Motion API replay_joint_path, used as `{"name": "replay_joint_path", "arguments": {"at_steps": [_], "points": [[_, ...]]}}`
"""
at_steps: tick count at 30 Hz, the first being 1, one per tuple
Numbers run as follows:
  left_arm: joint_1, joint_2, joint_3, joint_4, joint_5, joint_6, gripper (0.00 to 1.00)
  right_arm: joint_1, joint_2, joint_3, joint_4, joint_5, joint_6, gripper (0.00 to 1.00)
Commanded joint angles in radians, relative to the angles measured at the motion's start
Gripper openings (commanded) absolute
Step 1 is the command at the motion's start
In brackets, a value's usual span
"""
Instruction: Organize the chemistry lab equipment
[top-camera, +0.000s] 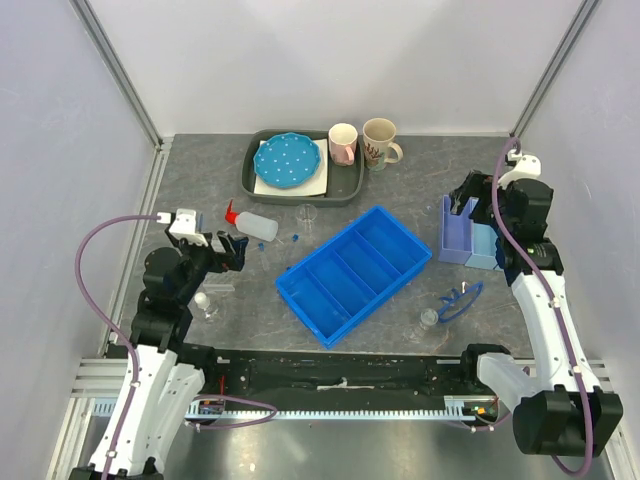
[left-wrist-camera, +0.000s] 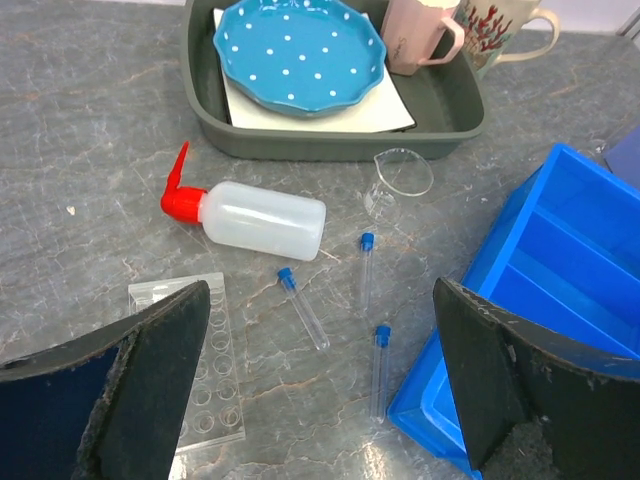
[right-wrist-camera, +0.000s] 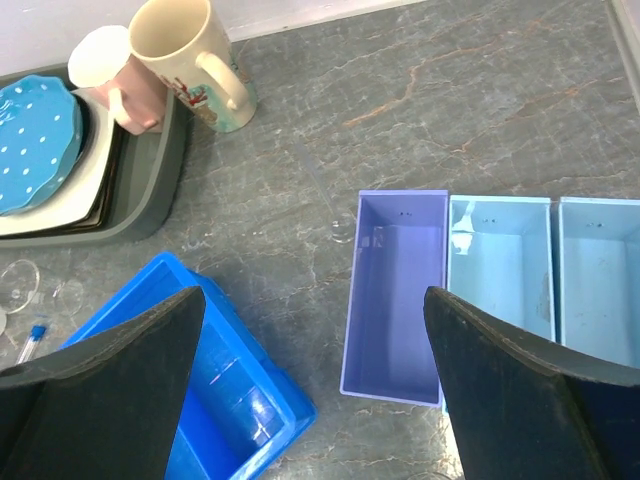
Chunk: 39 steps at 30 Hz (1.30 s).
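A white squeeze bottle (top-camera: 255, 224) (left-wrist-camera: 260, 218) with a red nozzle lies on its side left of centre. A small clear beaker (top-camera: 306, 213) (left-wrist-camera: 398, 182) stands near it. Three blue-capped clear tubes (left-wrist-camera: 303, 308) lie loose on the table beside a clear well plate (left-wrist-camera: 205, 370). One small glass flask (top-camera: 207, 305) stands by the left arm, another (top-camera: 427, 322) at the front right beside the blue-framed safety glasses (top-camera: 462, 300). My left gripper (top-camera: 232, 250) (left-wrist-camera: 320, 380) hangs open above the tubes. My right gripper (top-camera: 468, 200) (right-wrist-camera: 315, 390) is open and empty above the purple bin.
A blue divided tray (top-camera: 353, 272) lies diagonally in the middle. A purple bin (top-camera: 456, 232) (right-wrist-camera: 392, 295) and light-blue bins (right-wrist-camera: 497, 290) stand at the right. At the back, a grey tray (top-camera: 345, 185) holds a dotted blue plate, with two mugs (top-camera: 343, 143) (top-camera: 379, 142) beside it.
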Motion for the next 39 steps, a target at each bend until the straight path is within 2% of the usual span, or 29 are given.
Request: {"name": "replay_joint_path", "arguments": {"at_steps": [1, 3, 6, 9, 13, 19, 24, 31, 36, 39], "points": [[-0.002, 0.039, 0.024, 0.042, 0.003, 0.004, 0.99, -0.004, -0.016, 0.051, 0.024, -0.092, -0.009, 0.98], [-0.002, 0.057, 0.041, 0.027, 0.021, -0.045, 0.99, -0.002, -0.016, 0.058, 0.02, -0.204, -0.044, 0.98], [-0.001, 0.108, 0.107, -0.085, 0.043, -0.13, 0.99, -0.002, -0.011, 0.056, 0.018, -0.397, -0.11, 0.98], [-0.001, 0.149, 0.161, -0.206, 0.055, -0.207, 0.99, 0.004, 0.001, 0.047, 0.032, -0.516, -0.153, 0.98], [-0.001, 0.174, 0.202, -0.313, 0.087, -0.264, 0.99, 0.042, 0.026, 0.045, 0.054, -0.616, -0.204, 0.98], [-0.001, 0.158, 0.21, -0.401, 0.121, -0.325, 0.99, 0.088, 0.046, 0.004, 0.073, -0.672, -0.228, 0.98], [-0.001, 0.178, 0.187, -0.415, 0.075, -0.339, 0.99, 0.113, 0.052, -0.039, 0.086, -0.709, -0.322, 0.98], [-0.001, 0.318, 0.194, -0.37, 0.049, -0.384, 0.98, 0.151, 0.093, -0.074, 0.042, -0.741, -0.45, 0.98], [-0.001, 0.457, 0.196, -0.254, 0.012, -0.49, 0.98, 0.151, 0.066, -0.094, -0.003, -0.853, -0.547, 0.98], [-0.001, 0.562, 0.216, -0.196, -0.011, -0.557, 0.98, 0.151, 0.066, -0.085, -0.02, -0.838, -0.55, 0.98]]}}
